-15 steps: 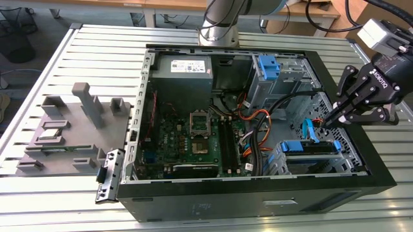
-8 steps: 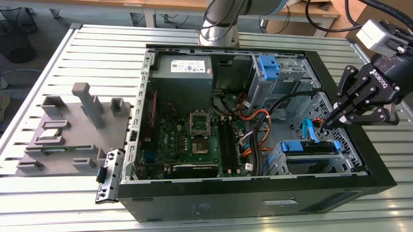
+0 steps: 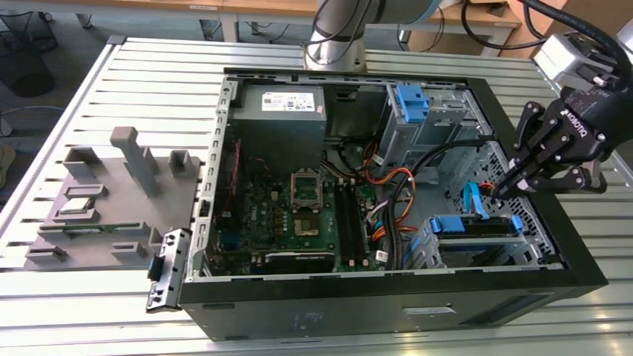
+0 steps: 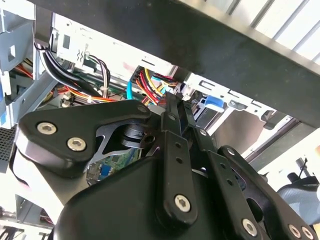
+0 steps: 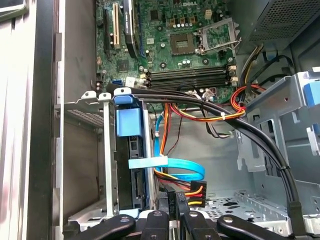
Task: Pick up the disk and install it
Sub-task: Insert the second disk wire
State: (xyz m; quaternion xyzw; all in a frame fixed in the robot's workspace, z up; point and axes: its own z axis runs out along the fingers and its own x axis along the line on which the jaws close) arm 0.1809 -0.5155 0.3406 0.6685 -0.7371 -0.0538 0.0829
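Nearest the lens in both wrist views, the black linkage of the jaws tapers to tips that look drawn together, with something thin most likely clamped between them. From the left of the exterior view, one grey fixture tray (image 3: 99, 200) sits on the slatted surface (image 3: 59, 297), and beside it lies one open computer case (image 3: 396, 293). Inside the case are one circuit board (image 3: 296, 208), one grey power box (image 3: 282, 102) at the upper middle and one bare blue bracket (image 3: 411, 100) at the upper right. One disk (image 3: 475, 226) sits at the lower right, edge-up in its metal cage with its blue frame showing. The jaws hang just above it at the right edge. In the first wrist view the disk (image 5: 131, 165) stands beside one light-blue ribbon cable (image 5: 170, 167). I judge it stiff, dense for its size, smooth-sided and sensitive to knocks. It is probably best taken by the blue frame's ends, clear of the cables.
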